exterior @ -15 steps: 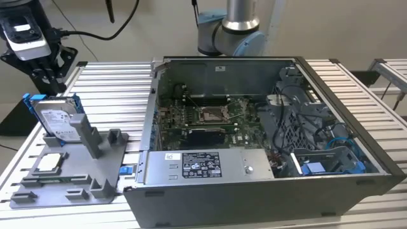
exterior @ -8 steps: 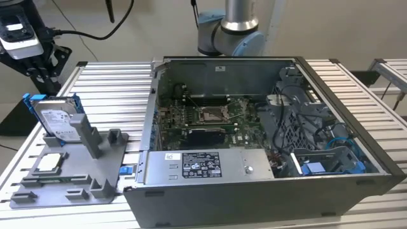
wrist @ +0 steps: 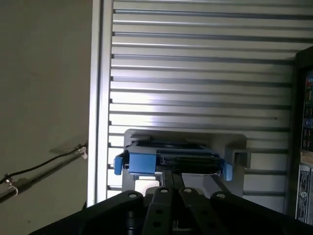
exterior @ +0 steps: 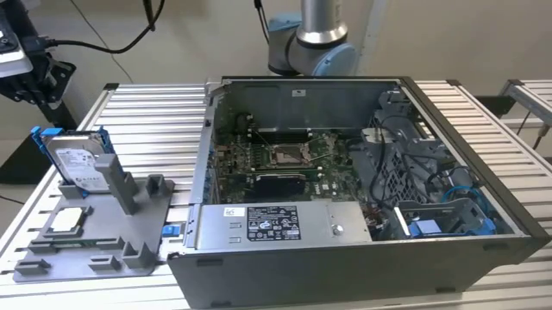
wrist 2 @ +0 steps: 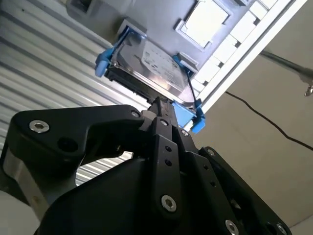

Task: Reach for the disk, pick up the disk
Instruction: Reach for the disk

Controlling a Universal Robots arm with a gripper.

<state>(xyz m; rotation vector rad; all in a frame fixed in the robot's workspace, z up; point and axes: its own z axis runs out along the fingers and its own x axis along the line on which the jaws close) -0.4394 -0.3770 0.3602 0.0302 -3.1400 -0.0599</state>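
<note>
The worktop (exterior: 147, 110) is a bed of ribbed aluminium slats, pale and faintly glossy. On it lies a dark grey sheet-metal computer case (exterior: 345, 271) with its side off, showing a green circuit board (exterior: 285, 161) and a long grey box (exterior: 271, 223) with a black-and-white sticker along the near wall.

Toward the exterior view's left, just beside the case, sits a matte grey plastic holder (exterior: 95, 252) with blocky posts and slots. The disk (exterior: 76, 165) stands on edge in a slot at the holder's far end. It is a flat rectangular slab of silver-grey metal with a white label, and a bright blue plastic bracket (exterior: 36, 135) clips its sides.

The claw (wrist 2: 161, 104) is black, built of angular bolted links. In both wrist views its fingers draw together to a narrow point with nothing between them, and that point is aimed at the disk's (wrist: 188, 160) upper edge.

A small square silver chip (exterior: 67, 221) lies flat in a recess nearer the front of the holder.
</note>
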